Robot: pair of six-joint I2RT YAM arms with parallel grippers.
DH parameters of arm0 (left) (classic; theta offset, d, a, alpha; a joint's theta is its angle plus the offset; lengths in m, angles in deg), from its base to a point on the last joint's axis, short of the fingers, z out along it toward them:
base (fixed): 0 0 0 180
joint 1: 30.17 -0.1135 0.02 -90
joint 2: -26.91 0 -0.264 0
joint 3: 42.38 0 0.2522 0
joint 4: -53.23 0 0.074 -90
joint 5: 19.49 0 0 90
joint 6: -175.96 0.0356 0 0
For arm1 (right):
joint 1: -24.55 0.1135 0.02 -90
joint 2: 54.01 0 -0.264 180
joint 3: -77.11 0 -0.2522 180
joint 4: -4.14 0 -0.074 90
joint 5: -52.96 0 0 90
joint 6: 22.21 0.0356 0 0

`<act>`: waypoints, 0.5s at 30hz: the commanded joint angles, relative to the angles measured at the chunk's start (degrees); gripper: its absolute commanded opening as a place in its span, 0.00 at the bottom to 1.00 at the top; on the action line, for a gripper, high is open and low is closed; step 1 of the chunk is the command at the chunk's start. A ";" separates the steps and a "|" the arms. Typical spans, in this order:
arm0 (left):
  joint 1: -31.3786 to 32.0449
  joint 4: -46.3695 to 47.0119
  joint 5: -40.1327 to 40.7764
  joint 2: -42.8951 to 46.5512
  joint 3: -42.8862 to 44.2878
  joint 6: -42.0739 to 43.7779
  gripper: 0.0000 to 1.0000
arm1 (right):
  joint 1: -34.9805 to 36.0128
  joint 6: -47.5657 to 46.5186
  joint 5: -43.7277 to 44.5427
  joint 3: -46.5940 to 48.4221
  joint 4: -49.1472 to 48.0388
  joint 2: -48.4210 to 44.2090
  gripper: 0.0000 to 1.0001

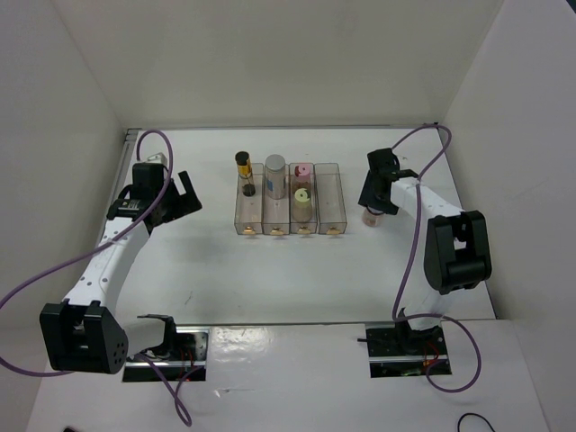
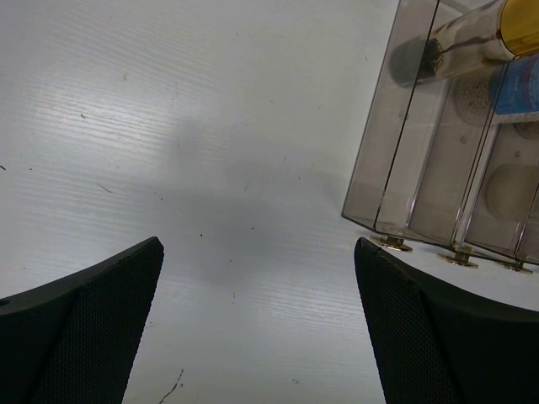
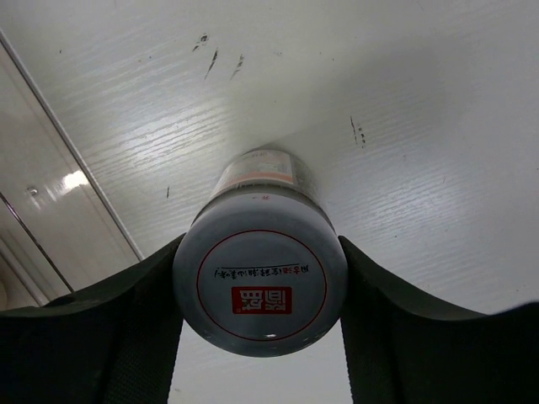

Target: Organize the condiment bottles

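Note:
Four clear bins (image 1: 331,193) stand in a row at the table's middle. The dark bottle with the gold band (image 1: 243,171) is in the leftmost bin and also shows in the left wrist view (image 2: 472,42). The white grey-lidded bottle (image 1: 274,176) is in the second bin. The pink-lidded bottle (image 1: 303,170) and the yellow-lidded bottle (image 1: 302,202) share the third bin. The fourth bin is empty. My right gripper (image 1: 376,209) (image 3: 261,252) is shut on the reddish-brown jar (image 1: 370,218), whose grey cap (image 3: 261,286) faces the camera, upright, right of the bins. My left gripper (image 1: 186,196) (image 2: 257,328) is open and empty, left of the bins.
The bins have small gold knobs (image 2: 392,244) on their near ends. White walls close in the table on the left, back and right. The table's near edge runs just ahead of the arm bases (image 1: 400,340).

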State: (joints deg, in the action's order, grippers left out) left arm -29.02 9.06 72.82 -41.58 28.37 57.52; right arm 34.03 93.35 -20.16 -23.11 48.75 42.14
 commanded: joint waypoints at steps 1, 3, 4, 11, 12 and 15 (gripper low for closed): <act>-0.36 0.88 0.16 -0.15 0.84 0.85 1.00 | -0.42 -0.07 0.61 0.43 -1.85 0.61 0.55; -0.36 0.36 0.16 -0.15 0.84 0.85 1.00 | -0.42 -0.07 0.61 0.43 -1.85 0.61 0.44; -0.36 0.36 0.16 -0.15 0.84 0.85 1.00 | -0.42 -0.07 0.61 0.43 -1.85 0.61 0.40; -0.36 0.36 0.16 0.37 0.84 0.85 1.00 | -0.42 -0.68 -0.01 1.74 -0.53 0.08 0.09; -0.36 0.36 0.16 0.37 0.84 0.85 1.00 | -0.42 -0.69 -0.01 2.53 -0.01 -0.53 0.07; -0.36 0.36 -0.37 0.90 0.31 0.85 1.00 | -0.42 -1.83 -1.15 4.46 0.53 -2.37 0.03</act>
State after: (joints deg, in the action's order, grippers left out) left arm -29.02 9.01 72.79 -41.58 28.37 57.52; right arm 34.00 92.98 -20.77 -22.69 49.26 42.23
